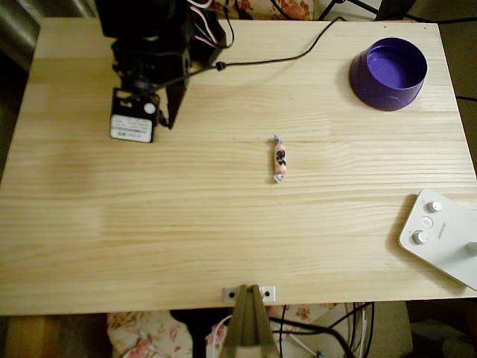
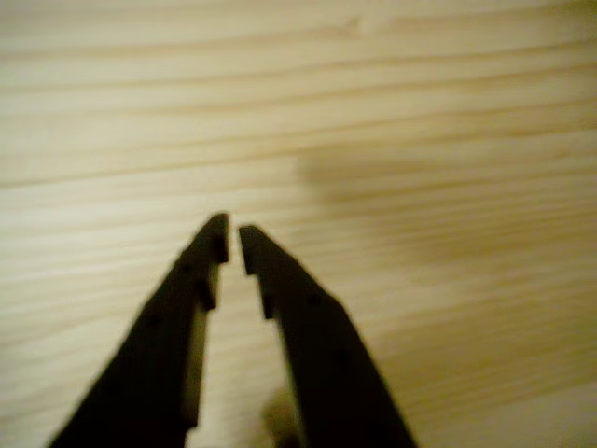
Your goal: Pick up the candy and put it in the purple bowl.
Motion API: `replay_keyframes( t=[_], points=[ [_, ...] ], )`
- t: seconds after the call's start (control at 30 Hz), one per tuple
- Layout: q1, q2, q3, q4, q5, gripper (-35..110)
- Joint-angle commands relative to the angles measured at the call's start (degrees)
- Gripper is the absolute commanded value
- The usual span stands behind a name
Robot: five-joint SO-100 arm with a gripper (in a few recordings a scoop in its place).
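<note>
The candy [image 1: 279,159] lies on the wooden table near its middle, a small white-pink wrapped sweet with dark marks and twisted ends, pointing up and down in the overhead view. The purple bowl [image 1: 389,72] stands upright at the far right corner, nothing inside it. My black arm hangs over the far left of the table, with the gripper [image 1: 168,112] well to the left of the candy. In the wrist view the two black fingers [image 2: 233,241] nearly meet at their tips, with bare wood under them and nothing between them.
A white device with knobs [image 1: 442,235] sits at the near right edge. A black cable [image 1: 283,60] runs across the far side of the table from the arm. A metal clamp [image 1: 248,294] grips the near edge.
</note>
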Motion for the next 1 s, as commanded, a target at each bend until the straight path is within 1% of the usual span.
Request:
replay_keyframes(
  t=[0.0, 0.37, 0.5, 0.63, 0.77, 0.87, 0.97],
  points=[
    [0.97, -0.62, -0.35, -0.53, -0.09, -1],
    [1.76, 0.62, 0.09, -1.05, -0.79, -1],
    [2.55, -3.43, -4.39, -3.43, -1.23, -1],
    [2.64, -10.72, -12.83, -3.96, -0.44, -1],
    [2.02, -21.18, -27.07, -1.58, 2.02, -1],
    [0.44, -28.21, -37.27, 1.76, 6.68, -1],
    [-3.96, -33.66, -46.05, 5.45, 12.74, -1]
  ],
)
